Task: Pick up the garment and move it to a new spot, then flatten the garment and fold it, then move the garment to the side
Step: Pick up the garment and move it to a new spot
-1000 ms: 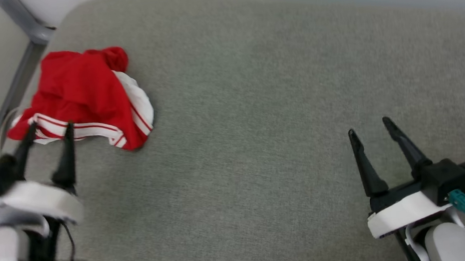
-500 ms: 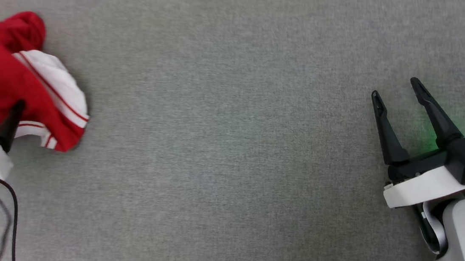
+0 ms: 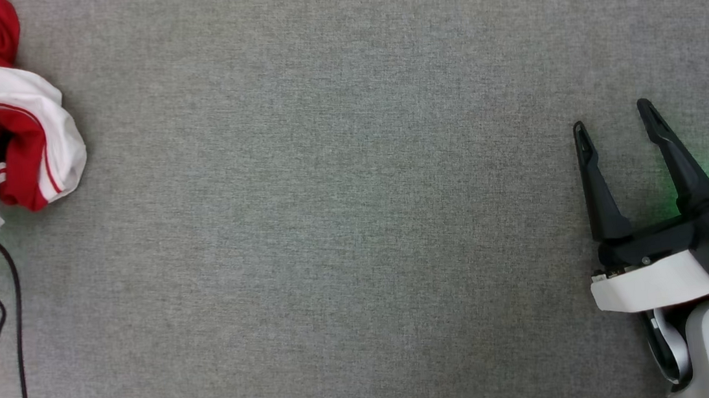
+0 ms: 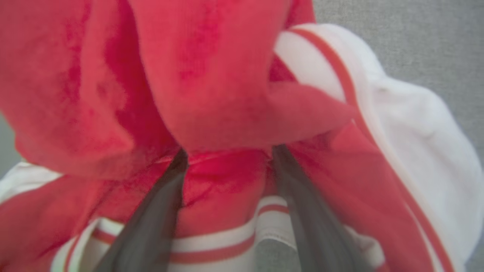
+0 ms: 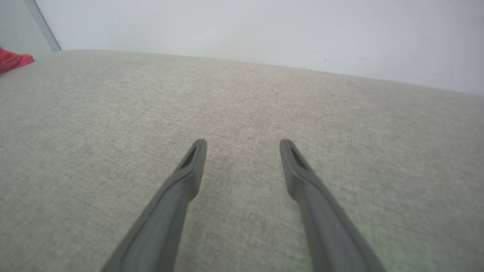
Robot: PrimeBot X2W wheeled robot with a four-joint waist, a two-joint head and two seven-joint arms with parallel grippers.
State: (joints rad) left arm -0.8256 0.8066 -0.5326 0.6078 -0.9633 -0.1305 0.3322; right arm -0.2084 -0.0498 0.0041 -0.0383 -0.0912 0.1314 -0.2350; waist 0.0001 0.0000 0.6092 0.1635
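Poking into the crumpled garment (image 3: 29, 126), which lies at 10 o'clock of the head view on the gray fabric surface (image 3: 331, 227).
Left gripper (image 4: 229, 158) stands wide open, its 2 fingers (image 4: 151, 226) spread with their tips buried under a red fold, nothing pinched between them. Right gripper (image 3: 611, 117) hovers at 4 o'clock, fully spread and empty, well apart from the garment.

Soft cloth and matt plastic are seen.
The garment (image 3: 42, 125) is made of soft, crumpled cloth with no shine. The bench (image 3: 331, 227) is covered in rough, grey woven cloth. The right gripper (image 3: 611, 117) is made of dark, matt plastic, and a smooth white plastic shell (image 3: 655, 284) is fitted behind it. The wall (image 5: 264, 30) is painted smooth and pale.
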